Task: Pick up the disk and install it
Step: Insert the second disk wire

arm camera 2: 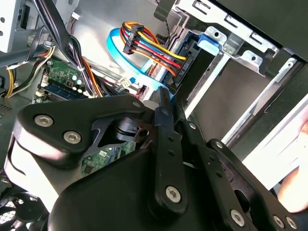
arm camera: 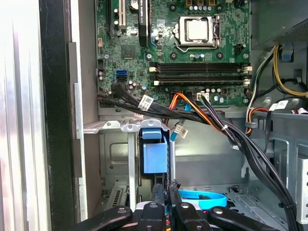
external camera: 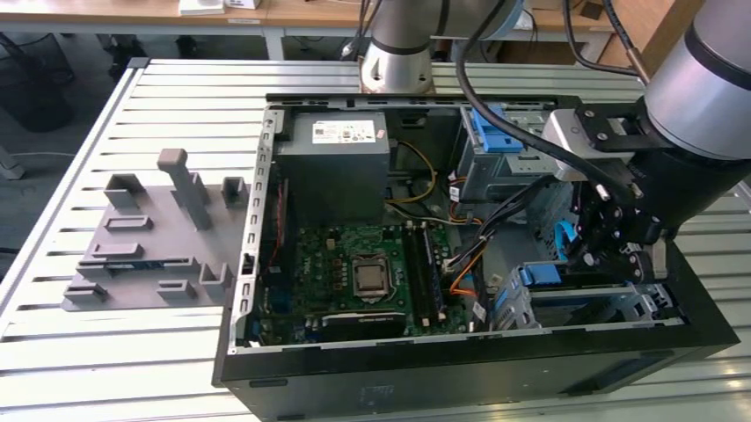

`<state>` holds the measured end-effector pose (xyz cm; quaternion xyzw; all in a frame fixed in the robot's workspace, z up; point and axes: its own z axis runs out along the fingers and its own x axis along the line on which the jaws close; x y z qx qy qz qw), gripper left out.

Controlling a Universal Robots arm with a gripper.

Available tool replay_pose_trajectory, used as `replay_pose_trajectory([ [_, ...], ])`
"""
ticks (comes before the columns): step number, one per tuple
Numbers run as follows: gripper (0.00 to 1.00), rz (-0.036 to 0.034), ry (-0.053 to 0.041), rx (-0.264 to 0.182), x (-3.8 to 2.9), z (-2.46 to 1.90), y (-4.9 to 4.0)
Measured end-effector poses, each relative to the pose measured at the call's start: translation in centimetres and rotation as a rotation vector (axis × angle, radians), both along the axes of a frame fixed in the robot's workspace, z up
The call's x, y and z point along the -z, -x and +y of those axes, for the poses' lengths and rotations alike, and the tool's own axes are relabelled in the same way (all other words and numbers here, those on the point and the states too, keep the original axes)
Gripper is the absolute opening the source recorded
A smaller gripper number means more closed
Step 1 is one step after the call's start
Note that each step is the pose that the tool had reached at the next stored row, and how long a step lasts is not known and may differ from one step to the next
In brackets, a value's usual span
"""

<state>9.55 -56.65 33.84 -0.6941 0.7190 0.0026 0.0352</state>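
The gripper [arm camera: 166,192] has its fingers nearly shut, with a small gap between them. Its tip is right up against the near end of the disk [arm camera: 155,156]. I cannot tell whether it is nipping a lip of the disk or only butting against it.

The disk stands on edge in the drive cage [arm camera: 115,144], with its blue end piece facing the arm in the first wrist view. In the exterior view the gripper [external camera: 608,255] hangs inside the open computer case [external camera: 470,369]. It is over the case's corner at the exterior view's right, at the black end wall, where the disk's [external camera: 543,274] blue plastic shows in the cage [external camera: 634,303].

So the picking-up looks done, and I would say the installing is in hand: the disk is in its slot but perhaps not fully home.

Seating it calls for a straight push along the cage's guides, with no tilt. A flat blue cable [arm camera: 202,198] lies just beside the fingers, and a bundle of black, orange and yellow wires [arm camera: 231,134] drapes across nearby. The move must keep clear of both. The motherboard [external camera: 352,264] sits well apart toward the case's middle.
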Motion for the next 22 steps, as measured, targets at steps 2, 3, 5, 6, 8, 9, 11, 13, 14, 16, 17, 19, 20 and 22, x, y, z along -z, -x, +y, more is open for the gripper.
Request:
replay_pose_trajectory([
  [2, 0.16, -0.0001, 0.0000, 0.000, 0.00, 0.00, 0.01],
  [3, 0.16, -0.0001, 0.0000, 0.000, 0.00, 0.00, 0.01],
  [5, 0.16, -0.0004, 0.0000, 0.000, 0.04, -0.03, 0.01],
  [6, 0.16, -0.0005, 0.0001, 0.000, 0.05, -0.03, 0.01],
  [8, 0.16, -0.0005, 0.0000, 0.000, 0.09, -0.03, 0.01],
  [9, 0.16, -0.0006, -0.0001, 0.000, 0.12, -0.03, 0.01],
  [11, 0.16, -0.0006, 0.0000, 0.000, 0.16, -0.03, 0.01],
  [13, 0.16, -0.0006, -0.0001, 0.000, 0.19, -0.03, -0.04],
  [14, 0.16, -0.0006, -0.0003, 0.000, 0.19, -0.03, -0.05],
  [16, 0.16, -0.0006, -0.0009, -0.001, 0.22, -0.03, -0.07],
  [17, 0.16, -0.0006, -0.0011, -0.002, 0.23, -0.03, -0.07],
  [19, 0.16, -0.0006, -0.0026, -0.005, 0.26, -0.03, -0.07],
  [20, 0.16, -0.0006, -0.0044, -0.007, 0.26, -0.03, -0.07],
  [22, 0.16, -0.0006, -0.0081, -0.009, 0.28, -0.03, -0.07],
])
